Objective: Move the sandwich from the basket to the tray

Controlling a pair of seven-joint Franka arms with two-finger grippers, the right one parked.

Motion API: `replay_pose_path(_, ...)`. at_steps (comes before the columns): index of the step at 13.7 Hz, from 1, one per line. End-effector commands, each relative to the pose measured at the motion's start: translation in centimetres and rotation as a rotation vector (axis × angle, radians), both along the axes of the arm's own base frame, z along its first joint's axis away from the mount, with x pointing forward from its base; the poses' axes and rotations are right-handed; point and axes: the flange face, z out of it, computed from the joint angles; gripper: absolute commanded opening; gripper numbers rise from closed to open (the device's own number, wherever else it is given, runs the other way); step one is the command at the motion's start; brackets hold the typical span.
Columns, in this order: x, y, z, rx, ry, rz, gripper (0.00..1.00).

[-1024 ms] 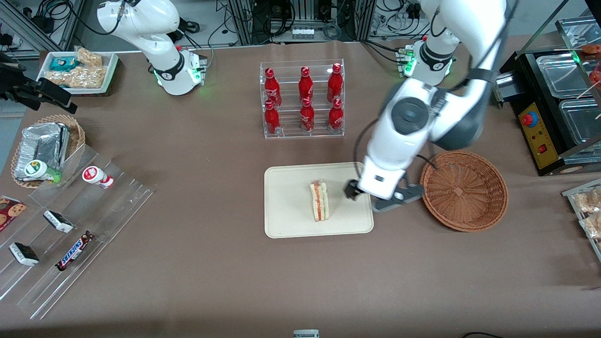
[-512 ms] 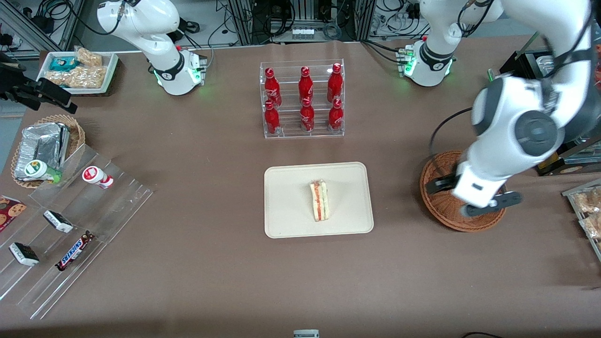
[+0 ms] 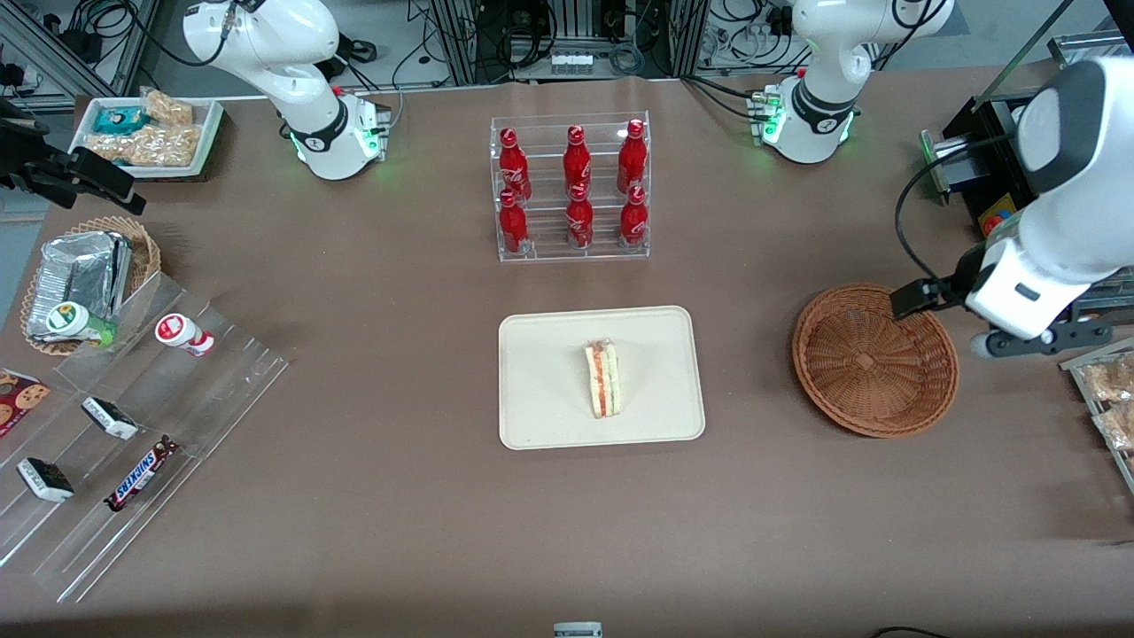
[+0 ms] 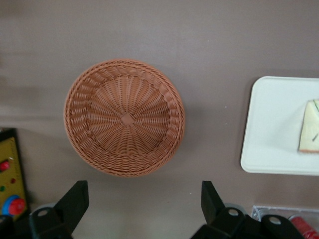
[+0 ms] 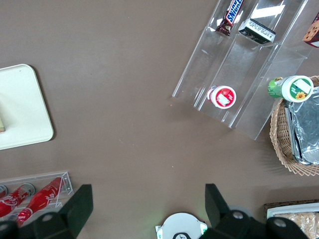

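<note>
Front view shows you the job looks done: the small triangle sandwich of pale bread with red and green filling (image 3: 602, 380) lies on the flat cream plastic tray (image 3: 540, 416), near its middle. The big round reddish-brown wicker basket (image 3: 875, 359) has nothing in it. It sits on the brown worktop (image 3: 399, 496) toward the working arm's end, well apart from the tray.

So you are at the last step, I think. The sandwich is let go, and all that seems left is to take the arm off to a resting spot. That move needs nothing careful. Just keep the arm high so it does not bump the black machine with the yellow front (image 3: 1005, 239) or the snack packs (image 3: 1107, 390) at that end of the worktop.

Your claw (image 4: 142, 201) is wide open and holds nothing. In the left wrist view its two black fingers (image 4: 75, 199) stand far apart, and you can see the empty basket and bare worktop between them. The claw hangs high above the worktop, up over the basket's edge toward the working arm's end. It points straight down. In the front view the white arm (image 3: 1063, 177) is bent and pulled out to the side, past the basket's rim, and it touches nothing.

The clear rack of red bottles (image 3: 571, 190) stands farther from the front camera than the tray.
</note>
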Motion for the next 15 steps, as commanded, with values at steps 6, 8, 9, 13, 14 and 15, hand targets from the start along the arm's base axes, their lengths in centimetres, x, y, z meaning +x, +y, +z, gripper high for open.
replay_pose_path(6,-2.5,4.9,8.0,-0.071,-0.028,-0.102,1.0)
replay_pose_path(8,-2.2,4.9,7.4,-0.094,-0.022,-0.095,1.0)
replay_pose_path(9,-2.3,4.8,7.3,-0.095,-0.019,-0.095,1.0)
replay_pose_path(13,-2.3,5.2,7.4,-0.077,-0.02,-0.084,1.0)
replay_pose_path(14,-2.3,5.2,7.5,-0.077,-0.022,-0.086,1.0)
replay_pose_path(15,-2.4,5.4,7.6,-0.075,-0.024,-0.081,1.0)
